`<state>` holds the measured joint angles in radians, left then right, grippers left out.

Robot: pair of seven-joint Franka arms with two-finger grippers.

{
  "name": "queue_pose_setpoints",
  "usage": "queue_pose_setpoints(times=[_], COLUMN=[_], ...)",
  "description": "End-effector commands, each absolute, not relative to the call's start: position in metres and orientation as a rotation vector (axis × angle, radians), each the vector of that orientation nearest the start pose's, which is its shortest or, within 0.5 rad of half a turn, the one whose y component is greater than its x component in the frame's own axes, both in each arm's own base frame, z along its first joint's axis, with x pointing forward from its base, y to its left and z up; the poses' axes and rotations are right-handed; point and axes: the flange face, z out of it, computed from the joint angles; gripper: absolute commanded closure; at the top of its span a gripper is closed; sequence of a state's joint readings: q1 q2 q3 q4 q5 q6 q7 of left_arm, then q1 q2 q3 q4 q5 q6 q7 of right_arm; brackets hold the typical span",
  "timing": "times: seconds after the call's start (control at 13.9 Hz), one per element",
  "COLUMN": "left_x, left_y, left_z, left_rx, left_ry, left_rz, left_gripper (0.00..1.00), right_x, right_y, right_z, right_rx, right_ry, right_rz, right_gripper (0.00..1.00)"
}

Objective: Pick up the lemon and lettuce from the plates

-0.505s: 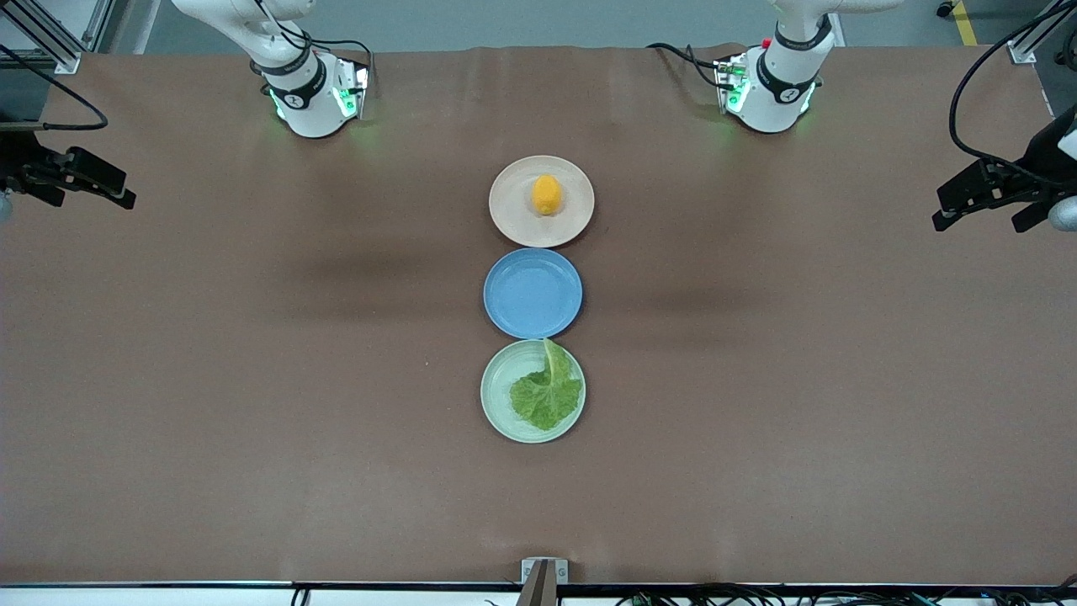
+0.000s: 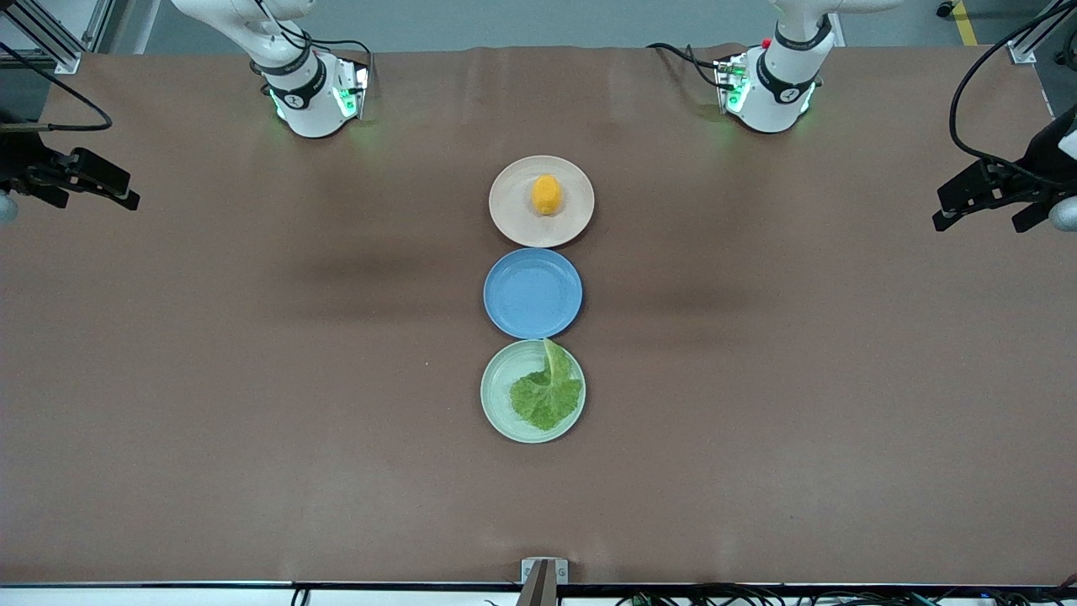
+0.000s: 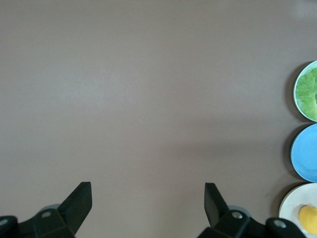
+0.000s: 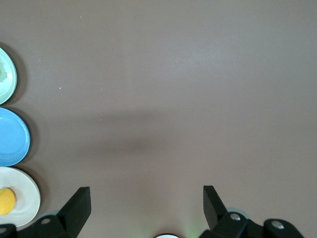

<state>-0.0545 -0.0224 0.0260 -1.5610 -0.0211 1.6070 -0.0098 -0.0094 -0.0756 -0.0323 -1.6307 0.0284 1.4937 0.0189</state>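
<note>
The lemon (image 2: 547, 194), a small yellow-orange oval, lies on the beige-pink plate (image 2: 513, 220), the plate closest to the robots' bases. The crinkled green lettuce (image 2: 547, 394) lies on the pale mint plate (image 2: 495, 396), the plate nearest the front camera. My left gripper (image 2: 978, 217) hangs open over bare table at the left arm's end, holding nothing. My right gripper (image 2: 91, 192) hangs open over the right arm's end, also with nothing in it. The left wrist view shows its gripper (image 3: 148, 188) well apart from the lettuce (image 3: 308, 91) and lemon (image 3: 308, 218). In the right wrist view its gripper (image 4: 146, 191) is far from the lemon (image 4: 6, 201).
A blue plate (image 2: 533, 292) with nothing on it sits between the two task plates, all three in one line down the table's middle. Brown table (image 2: 252, 379) stretches wide on both sides of them. The arms' bases (image 2: 770, 88) stand along the table's edge by the robots.
The right gripper has shifted very slightly toward the table's middle. The left gripper, plates, lemon and lettuce have not moved.
</note>
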Motion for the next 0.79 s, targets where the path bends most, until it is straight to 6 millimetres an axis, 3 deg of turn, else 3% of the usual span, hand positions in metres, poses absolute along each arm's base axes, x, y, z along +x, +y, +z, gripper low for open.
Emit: queue_pose_setpoints(times=[0.0,0.07,0.22,0.43,0.72], left_x=[0.554,0.559,0.567,0.590,0.607], left_y=[-0.029,-0.041,-0.085,-0.181,-0.301], left_z=[0.642,0.633,0.606,0.555,0.482], left_rx=[-3.181,-3.188,-3.238,-3.228,-3.238], left_ry=[0.005,0.011,0.012,-0.105,-0.331], left_rz=[-0.095,-0.067,0.024,0.169,0.153], left_gripper=[0.00,0.00,0.00,0.00,0.00], right_x=[0.517,0.517,0.517,0.517,0.517], right_y=[-0.016,-0.017,-0.018,-0.020,-0.021], right_z=[0.631,0.631,0.631,0.630,0.630], right_rx=[-3.090,-3.090,-3.090,-3.089,-3.089], right_ry=[0.108,0.113,0.113,0.123,0.123], right_rz=[0.081,0.080,0.080,0.083,0.083], right_gripper=[0.00,0.00,0.00,0.00,0.00])
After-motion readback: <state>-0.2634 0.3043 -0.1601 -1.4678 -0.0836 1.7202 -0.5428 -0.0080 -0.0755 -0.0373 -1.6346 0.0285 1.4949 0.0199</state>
